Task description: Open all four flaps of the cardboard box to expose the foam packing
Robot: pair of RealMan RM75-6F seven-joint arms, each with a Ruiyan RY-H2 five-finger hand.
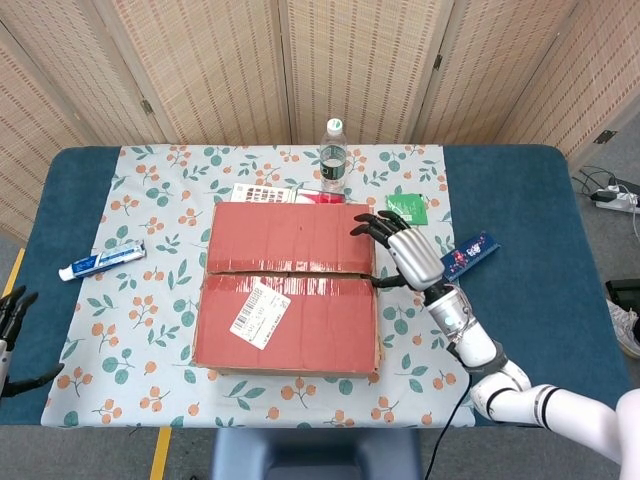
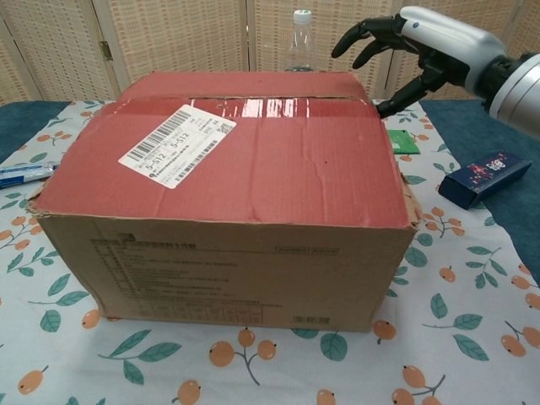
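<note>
- We are holding our right hand (image 1: 408, 252) over the right edge of the closed cardboard box (image 1: 290, 288), fingers spread, gripping nothing.
- The box is sitting mid-tabletop (image 1: 540, 200).
- Our left hand (image 1: 12, 330) is hanging empty, fingers apart, at the near left edge.

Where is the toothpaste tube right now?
In the head view, the toothpaste tube lies on the floral tablecloth left of the cardboard box, near the cloth's left edge.

Head overhead; chest low, near; both share box (image 1: 290, 287)
</note>
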